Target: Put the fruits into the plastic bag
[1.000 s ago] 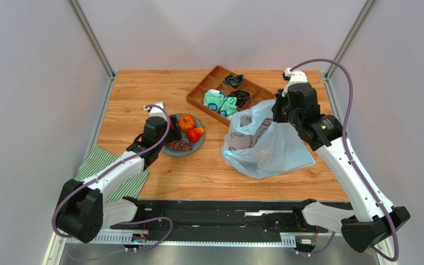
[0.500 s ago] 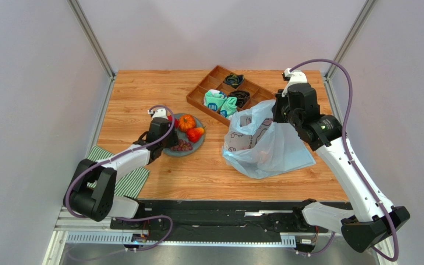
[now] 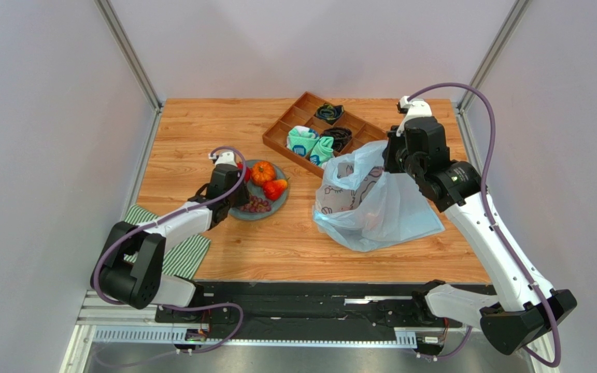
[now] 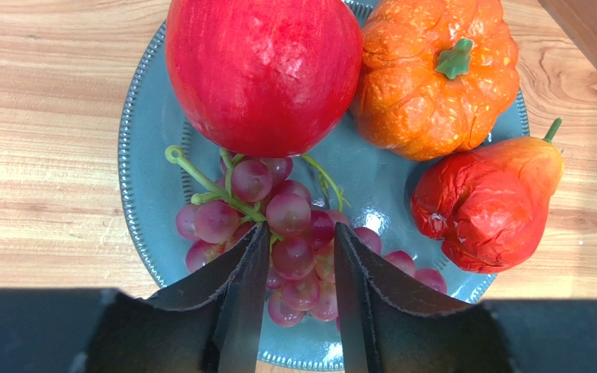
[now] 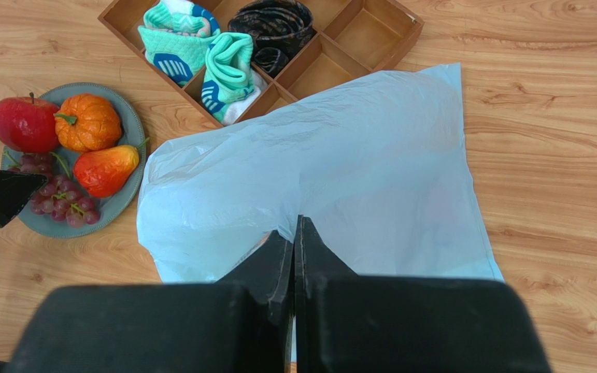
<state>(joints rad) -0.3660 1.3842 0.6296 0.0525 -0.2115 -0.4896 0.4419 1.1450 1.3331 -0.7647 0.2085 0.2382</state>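
Note:
A red apple [image 4: 263, 70], a ribbed orange fruit [image 4: 434, 78], a red-orange pear-shaped fruit [image 4: 488, 202] and a dark red grape bunch [image 4: 294, 225] lie on a round grey plate [image 4: 134, 155]. My left gripper [image 4: 300, 233] is low over the plate's near side, its fingers closing around the grape bunch, which still rests on the plate. In the top view it [image 3: 241, 194] sits at the plate's left edge. My right gripper [image 5: 294, 221] is shut on the upper edge of the light-blue plastic bag [image 5: 340, 171] and holds it up [image 3: 372, 206].
A wooden compartment tray [image 3: 294, 128] with teal socks [image 5: 200, 47] and dark items stands behind the bag. A green-striped cloth [image 3: 150, 233] lies at the table's near left corner under the left arm.
My left arm has lowered to the plate, bringing its fingers around the grapes. The right arm and the bag have not moved.

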